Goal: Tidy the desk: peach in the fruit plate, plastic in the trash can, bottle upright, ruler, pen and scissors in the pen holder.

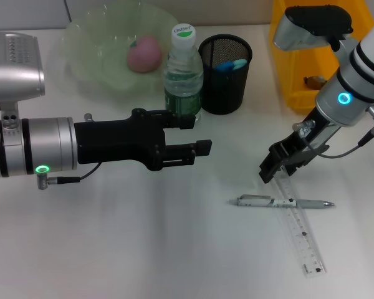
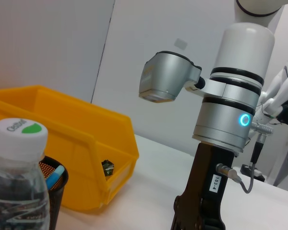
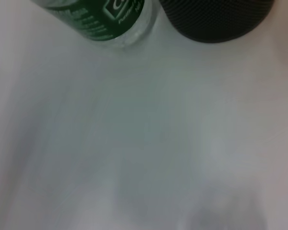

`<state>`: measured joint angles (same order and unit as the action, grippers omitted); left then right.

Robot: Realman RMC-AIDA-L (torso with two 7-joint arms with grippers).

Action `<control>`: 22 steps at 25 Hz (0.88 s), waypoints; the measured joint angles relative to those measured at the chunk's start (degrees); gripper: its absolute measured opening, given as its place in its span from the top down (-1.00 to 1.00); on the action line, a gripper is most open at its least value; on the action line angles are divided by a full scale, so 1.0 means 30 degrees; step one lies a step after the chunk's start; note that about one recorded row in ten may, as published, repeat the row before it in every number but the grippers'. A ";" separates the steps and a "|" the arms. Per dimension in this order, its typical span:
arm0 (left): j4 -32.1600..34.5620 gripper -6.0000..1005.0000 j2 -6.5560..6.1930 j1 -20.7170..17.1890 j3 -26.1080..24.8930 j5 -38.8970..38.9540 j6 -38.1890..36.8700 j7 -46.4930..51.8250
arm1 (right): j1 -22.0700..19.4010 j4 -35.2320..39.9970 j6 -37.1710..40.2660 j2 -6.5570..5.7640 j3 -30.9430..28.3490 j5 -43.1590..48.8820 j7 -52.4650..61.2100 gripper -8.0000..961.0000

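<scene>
A pink peach lies in the clear green fruit plate at the back. The bottle stands upright beside the black mesh pen holder. Something blue sits in the holder; I cannot tell if it is the scissors. The pen lies under the clear ruler on the table at the right. My right gripper hovers open just over the ruler's far end. My left gripper is open and holds nothing, in front of the bottle. The yellow trash can holds a small crumpled scrap.
The left wrist view shows the bottle cap, the holder rim, the yellow bin and my right arm. The right wrist view shows the bottle's base and the holder's base over white table.
</scene>
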<state>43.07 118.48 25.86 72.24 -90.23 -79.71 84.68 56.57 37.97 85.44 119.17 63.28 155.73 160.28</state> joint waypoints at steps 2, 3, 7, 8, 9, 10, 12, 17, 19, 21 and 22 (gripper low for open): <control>0.0001 -0.31 0.0000 -0.0003 0.0001 0.0006 -0.0001 -0.0002 | 0.0011 -0.0008 0.0010 0.0003 0.0000 0.0000 0.0000 -0.12; -0.0001 -0.31 -0.0001 -0.0005 0.0000 0.0009 0.0000 -0.0004 | 0.0010 -0.0038 0.0016 0.0004 0.0001 0.0000 0.0001 -0.12; 0.0000 -0.31 0.0001 -0.0007 0.0001 0.0019 0.0000 -0.0009 | 0.0011 -0.0048 0.0024 0.0020 0.0001 0.0000 0.0001 -0.11; 0.0000 -0.31 0.0000 -0.0007 0.0001 0.0021 -0.0001 -0.0012 | 0.0010 -0.0053 0.0033 0.0029 0.0001 0.0000 0.0001 -0.10; 0.0000 -0.31 0.0000 -0.0007 0.0001 0.0021 -0.0001 -0.0012 | 0.0010 -0.0053 0.0033 0.0029 0.0001 0.0000 0.0001 -0.10; 0.0000 -0.31 0.0001 -0.0008 0.0000 0.0021 -0.0001 -0.0012 | 0.0011 -0.0055 0.0050 0.0031 0.0000 0.0000 0.0000 -0.10; 0.0000 -0.31 -0.0001 -0.0012 0.0001 0.0022 -0.0002 -0.0013 | 0.0014 -0.0059 0.0111 0.0033 0.0000 0.0000 0.0001 -0.10; -0.0001 -0.31 0.0000 -0.0035 0.0001 0.0022 -0.0001 -0.0014 | 0.0045 -0.0047 0.0225 0.0033 0.0000 0.0000 0.0060 -0.10; -0.0072 -0.31 0.0001 -0.0036 0.0001 0.0022 -0.0003 -0.0015 | 0.0062 -0.0022 0.0233 0.0033 0.0000 0.0000 0.0069 -0.09; -0.0112 -0.31 0.0001 -0.0036 0.0001 0.0022 -0.0002 -0.0014 | 0.0084 -0.0020 0.0234 0.0033 0.0013 0.0000 0.0071 -0.09; -0.0124 -0.31 0.0000 -0.0036 0.0001 0.0021 -0.0003 -0.0014 | 0.0092 -0.0023 0.0233 0.0033 0.0029 0.0002 0.0073 -0.09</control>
<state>42.69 118.48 25.75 72.24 -90.17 -79.72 84.64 56.84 37.90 86.14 119.27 63.37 155.74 160.50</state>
